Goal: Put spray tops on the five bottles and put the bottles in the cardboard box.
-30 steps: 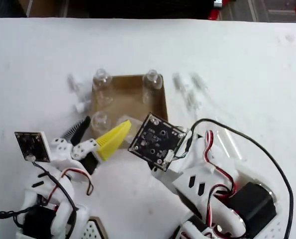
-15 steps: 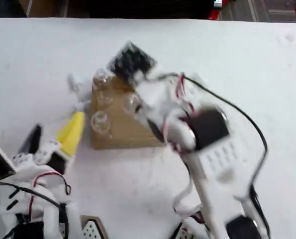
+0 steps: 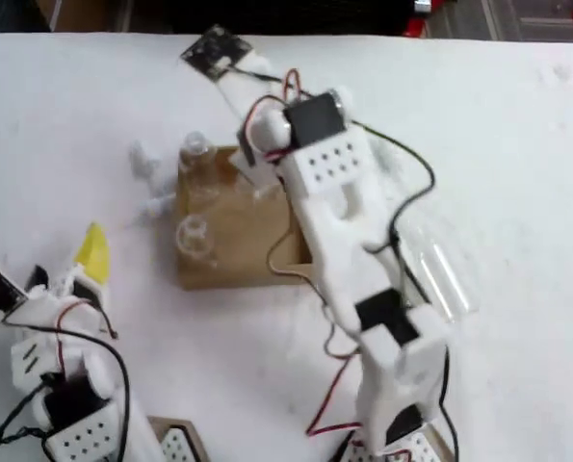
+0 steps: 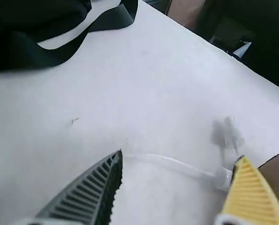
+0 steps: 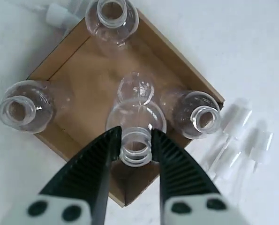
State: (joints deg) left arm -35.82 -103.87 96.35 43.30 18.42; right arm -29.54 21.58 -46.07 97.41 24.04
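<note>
My right tool (image 5: 134, 135) is closed on the neck of a clear bottle (image 5: 136, 115), one black finger on either side of its open mouth. I hold it upright over the middle of the cardboard box (image 5: 174, 65). Below it, three more uncapped bottles stand inside the box, each in a corner: a second bottle (image 5: 19, 110), a third bottle (image 5: 198, 117) and a fourth bottle (image 5: 112, 16). Just outside the box wall, next to the third bottle, a cluster of loose spray tops (image 5: 242, 136) lies on the white table (image 5: 252, 47). Two spray tops lie outside the box near the fourth bottle.

My left tool (image 4: 180, 158) is spread wide and holds nothing, with the black finger on one side and the yellow finger on the other, low over the table. Across the gap between the tips lies a spray top (image 4: 221, 178), flat on the table. Its long thin tube runs toward the black finger and its head sits by the yellow one. A little beyond it lies another spray top (image 4: 227, 133), with a brown corner of the box just beside the yellow finger.

From the high view, my left arm sits at the near left of the table, apart from the box, while my right arm stretches across the box.
</note>
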